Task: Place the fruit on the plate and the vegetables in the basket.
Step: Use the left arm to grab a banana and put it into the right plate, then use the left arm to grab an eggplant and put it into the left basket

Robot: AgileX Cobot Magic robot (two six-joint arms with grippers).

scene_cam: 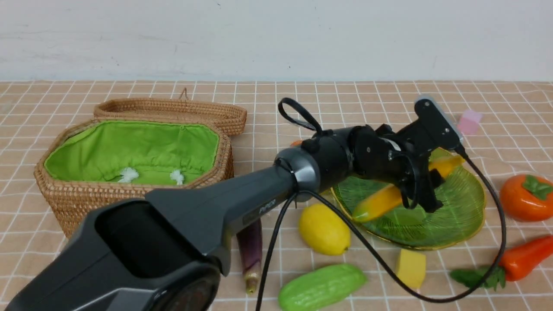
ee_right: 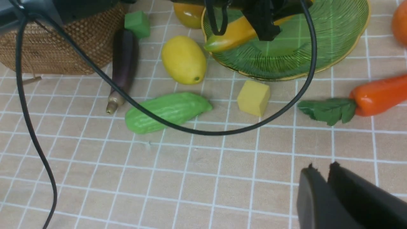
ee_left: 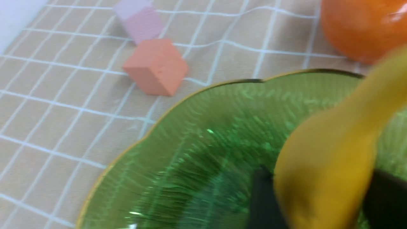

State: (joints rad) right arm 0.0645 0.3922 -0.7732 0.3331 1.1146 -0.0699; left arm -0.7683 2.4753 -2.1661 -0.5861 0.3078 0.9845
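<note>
The banana [scene_cam: 380,203] lies tilted over the plate [scene_cam: 458,216], its lower end projecting past the rim toward the lemon [scene_cam: 324,229]; contact with the glass cannot be confirmed. The left gripper [scene_cam: 421,203] straddles the banana at mid-length, with one finger close against each side. Whether the fingers clamp it or merely flank it cannot be determined from these views. No other fruit is on the plate. The lemon sits on the cloth just beside the rim, the mango [ee_right: 187,14] lies by the rim on the basket side (largely hidden by the arm), and the persimmon [scene_cam: 525,196] stands beyond the opposite rim. No vegetable is sorted. The eggplant [scene_cam: 250,246] lies just beside the basket [scene_cam: 77,194], the cucumber [scene_cam: 322,287] lies near the lemon, and the pepper [scene_cam: 525,257] lies near the persimmon, on the robot's side of it. The basket stands open with its lid [scene_cam: 173,108] behind it, and no vegetable shows on the visible lining. The right gripper [ee_right: 322,167] hangs over bare cloth, fingers almost together, holding nothing. Assessment: the first of seven placements is in hand; three fruits and three vegetables are left to move.
</note>
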